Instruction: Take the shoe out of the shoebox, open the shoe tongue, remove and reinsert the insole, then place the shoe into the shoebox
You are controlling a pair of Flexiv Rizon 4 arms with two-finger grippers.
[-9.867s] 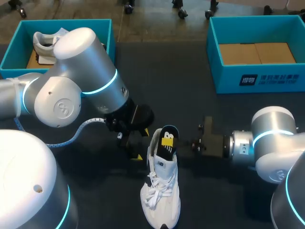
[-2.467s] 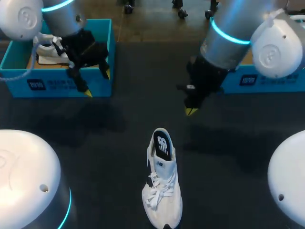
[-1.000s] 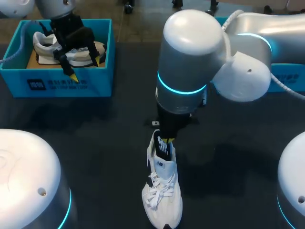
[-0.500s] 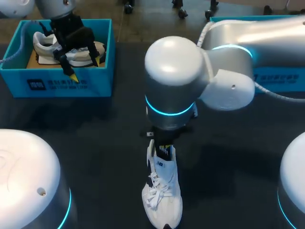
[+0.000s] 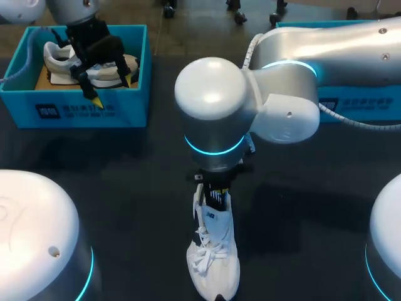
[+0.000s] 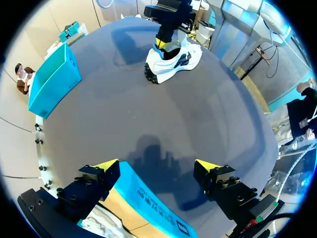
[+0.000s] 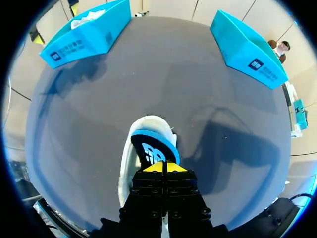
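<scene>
A white shoe (image 5: 213,253) lies on the dark table, toe toward me, its dark blue insole (image 5: 215,199) showing in the heel opening. My right arm (image 5: 216,106) hangs over the heel and hides most of its gripper there. In the right wrist view, the right gripper (image 7: 162,168) is shut, its yellow tips together right at the insole (image 7: 150,148) inside the shoe (image 7: 130,168). My left gripper (image 6: 157,166) stands open above the edge of the left shoebox (image 5: 75,113), far from the shoe (image 6: 171,59).
A second white shoe (image 5: 61,58) lies in the left shoebox. The right shoebox (image 7: 246,47) stands at the back right, largely hidden by my right arm in the head view. Open table surrounds the shoe on all sides.
My right arm has swung round, its gripper staying over the shoe's heel, covering more of the insole. The left arm has moved up and over to the left shoebox; the shoe has stayed put.
</scene>
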